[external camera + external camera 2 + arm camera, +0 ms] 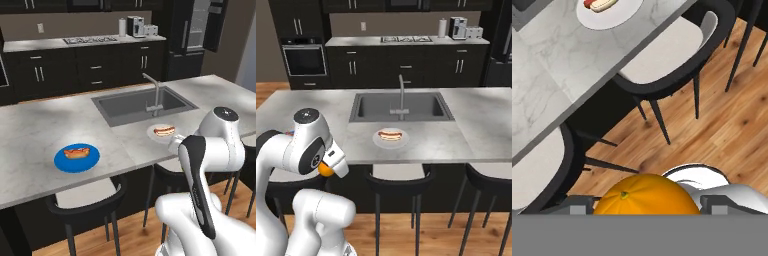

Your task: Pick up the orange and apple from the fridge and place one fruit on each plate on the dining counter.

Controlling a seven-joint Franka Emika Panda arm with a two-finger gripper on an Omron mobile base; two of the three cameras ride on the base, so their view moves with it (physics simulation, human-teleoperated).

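The orange (646, 196) sits between my fingers, and my gripper (648, 206) is shut on it above the wooden floor, just off the front edge of the dining counter (557, 60). From the right base view the orange (325, 170) peeks out under the hand. A blue plate (64, 163) lies on the dining counter (30, 135) to the left. A smaller white plate (152, 134) (378, 140) (614, 19) lies in front of the sink. Each plate carries a hot dog. The fridge (194, 35) stands at the back right with its door open. The apple is out of view.
A sink (142, 105) with a tap (156, 92) is set into the counter. Dark stools with pale seats (662, 55) (87, 197) stand along the counter's near edge, right below the hand. Dark wall cabinets and a stove line the back.
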